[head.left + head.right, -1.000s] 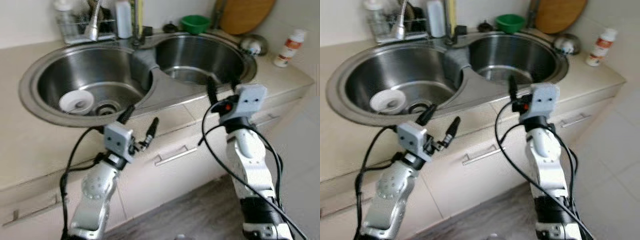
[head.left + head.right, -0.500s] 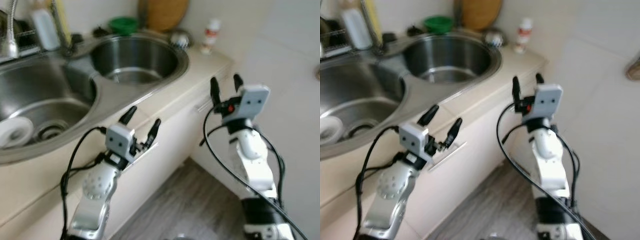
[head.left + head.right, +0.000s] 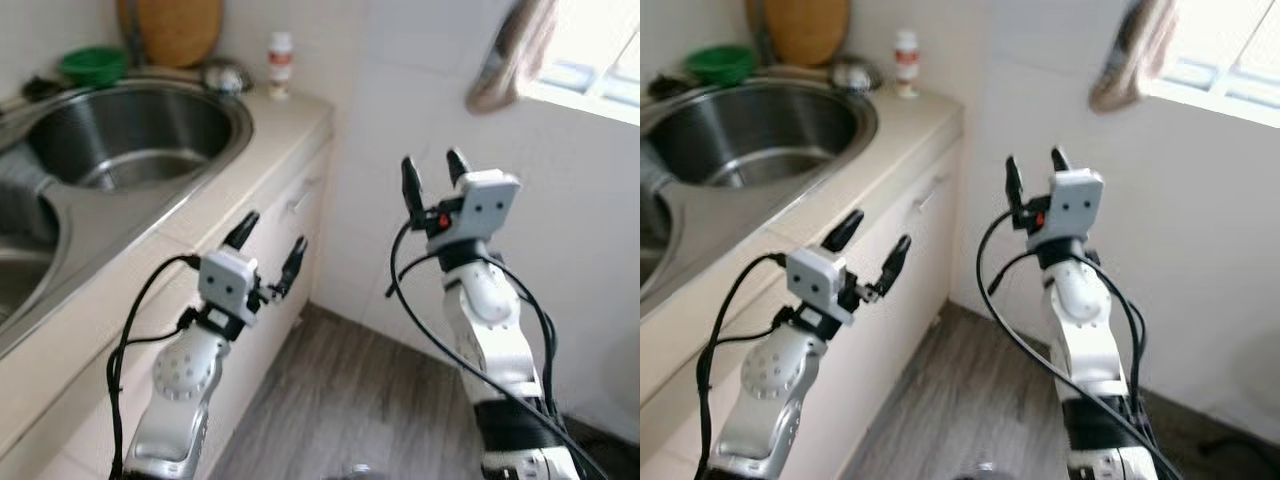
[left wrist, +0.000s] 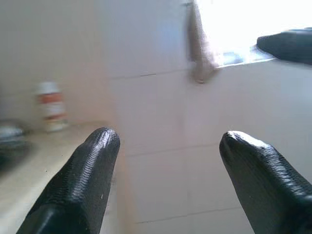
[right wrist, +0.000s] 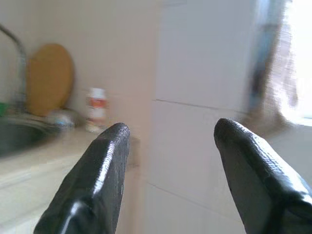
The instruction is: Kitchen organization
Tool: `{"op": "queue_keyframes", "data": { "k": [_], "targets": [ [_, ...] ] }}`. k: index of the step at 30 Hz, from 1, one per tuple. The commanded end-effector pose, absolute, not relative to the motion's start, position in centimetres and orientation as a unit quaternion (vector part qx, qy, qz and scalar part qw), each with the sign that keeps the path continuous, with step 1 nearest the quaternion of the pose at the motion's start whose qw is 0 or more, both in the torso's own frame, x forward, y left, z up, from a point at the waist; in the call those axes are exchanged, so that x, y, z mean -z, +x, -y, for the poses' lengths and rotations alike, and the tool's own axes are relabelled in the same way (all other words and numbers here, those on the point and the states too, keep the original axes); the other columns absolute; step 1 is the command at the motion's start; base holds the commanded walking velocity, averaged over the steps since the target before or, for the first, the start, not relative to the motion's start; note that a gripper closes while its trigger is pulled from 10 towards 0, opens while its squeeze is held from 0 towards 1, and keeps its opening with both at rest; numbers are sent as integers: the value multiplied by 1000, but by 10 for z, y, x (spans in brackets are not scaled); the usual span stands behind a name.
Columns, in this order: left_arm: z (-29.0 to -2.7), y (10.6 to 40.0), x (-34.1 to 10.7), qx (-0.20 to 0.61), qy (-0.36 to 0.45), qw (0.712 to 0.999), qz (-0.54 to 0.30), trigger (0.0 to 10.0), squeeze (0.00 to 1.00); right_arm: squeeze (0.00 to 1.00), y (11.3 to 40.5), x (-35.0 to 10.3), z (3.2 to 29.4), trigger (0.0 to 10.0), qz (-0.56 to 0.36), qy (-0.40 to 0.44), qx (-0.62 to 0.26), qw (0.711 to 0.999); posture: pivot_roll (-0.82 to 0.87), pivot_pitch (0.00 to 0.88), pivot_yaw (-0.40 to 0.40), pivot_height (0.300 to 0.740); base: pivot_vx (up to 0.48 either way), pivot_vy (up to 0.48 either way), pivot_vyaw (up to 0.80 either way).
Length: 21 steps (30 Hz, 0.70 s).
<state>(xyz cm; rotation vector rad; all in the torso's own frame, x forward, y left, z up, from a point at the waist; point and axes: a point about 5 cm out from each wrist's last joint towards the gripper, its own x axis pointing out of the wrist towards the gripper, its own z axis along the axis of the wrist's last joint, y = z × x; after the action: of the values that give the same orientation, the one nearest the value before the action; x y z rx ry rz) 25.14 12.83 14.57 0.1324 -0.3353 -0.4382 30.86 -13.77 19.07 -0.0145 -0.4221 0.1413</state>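
While my left pincer and my right pincer both hang spread and empty in front of me, nothing of the kitchen organization looks begun from here. I hold neither a dish nor a bottle, so as I judge it the whole job is left.

What I might tidy sits at the far end of the desk: a small white bottle with a red label, a shiny metal bowl or lid just beside it, a green bowl and a wooden cutting board leaning on the wall behind the steel sink. All are well apart from both pincers.

My head views give the wood floor and the drawer handle. My wrist views look instead at the tiled wall, the cloth hanging by the bright window, and the bottle again.
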Motion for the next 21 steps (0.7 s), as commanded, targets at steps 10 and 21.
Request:
{"op": "queue_keyframes", "data": {
  "k": [10, 21],
  "targets": [
    [-125, 252, -142, 218, 80, 961, 151, 10000, 0, 0, 310, -189, 139, 10000, 202, -13, -62, 977, -3, 0, -67, 740, 26, -298, -800],
    [-126, 251, -141, 215, 75, 962, 150, 10000, 0, 0, 312, -185, 141, 10000, 191, -14, -56, 980, -3, 2, -67, 740, 0, -243, -800]
  ]
}}
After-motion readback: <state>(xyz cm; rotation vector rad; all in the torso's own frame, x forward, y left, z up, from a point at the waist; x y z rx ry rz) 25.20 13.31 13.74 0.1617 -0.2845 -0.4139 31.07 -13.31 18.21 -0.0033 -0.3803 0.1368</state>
